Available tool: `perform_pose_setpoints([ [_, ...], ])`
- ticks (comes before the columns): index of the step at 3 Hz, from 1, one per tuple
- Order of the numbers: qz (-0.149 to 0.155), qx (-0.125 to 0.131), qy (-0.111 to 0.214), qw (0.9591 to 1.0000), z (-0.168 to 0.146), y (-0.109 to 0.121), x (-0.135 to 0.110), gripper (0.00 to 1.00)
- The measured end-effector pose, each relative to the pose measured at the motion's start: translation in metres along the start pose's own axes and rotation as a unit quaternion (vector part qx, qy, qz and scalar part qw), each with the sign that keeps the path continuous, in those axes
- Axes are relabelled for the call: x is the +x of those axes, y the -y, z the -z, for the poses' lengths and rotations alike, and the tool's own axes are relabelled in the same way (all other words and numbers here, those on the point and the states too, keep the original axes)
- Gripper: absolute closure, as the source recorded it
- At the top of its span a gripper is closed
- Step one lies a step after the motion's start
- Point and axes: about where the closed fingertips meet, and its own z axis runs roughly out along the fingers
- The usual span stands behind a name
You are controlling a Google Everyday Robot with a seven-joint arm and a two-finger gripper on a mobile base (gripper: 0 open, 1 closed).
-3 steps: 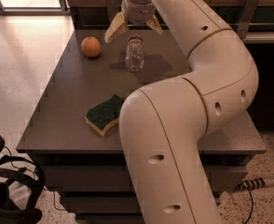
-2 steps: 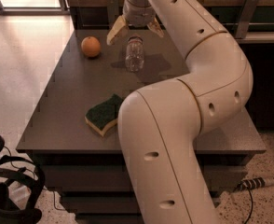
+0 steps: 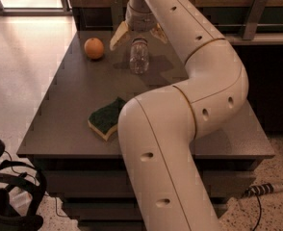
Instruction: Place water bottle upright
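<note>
The water bottle (image 3: 138,57) is a small clear ribbed bottle at the far middle of the dark table (image 3: 69,114). Its long axis runs vertically in the view, wide base toward me. Its cap end points toward the gripper's palm and is visible. My gripper (image 3: 138,34) is right over the bottle's top. The two pale fingers (image 3: 118,35) are spread wide to either side of the bottle's neck and do not touch its body. I cannot tell whether the bottle's base rests flat on the table.
An orange (image 3: 94,48) sits at the far left of the table. A green and yellow sponge (image 3: 106,117) lies near the front, beside my arm (image 3: 199,90), which covers the table's right half. A wall and rail run behind the table. Cables lie on the floor at the lower left.
The gripper has dipped very slightly over the bottle, its fingers still spread. The bottle, orange and sponge have not moved.
</note>
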Motion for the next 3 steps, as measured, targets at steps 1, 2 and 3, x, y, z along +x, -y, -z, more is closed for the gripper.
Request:
perform_pose_setpoints([
  [1, -0.003, 0.000, -0.006, 1.0000, -0.008, 0.000, 0.000, 0.00],
  [2, -0.007, 0.003, -0.017, 0.9998, -0.018, 0.002, 0.002, 0.02],
  [3, -0.009, 0.004, -0.023, 0.9997, -0.023, 0.004, 0.003, 0.32],
])
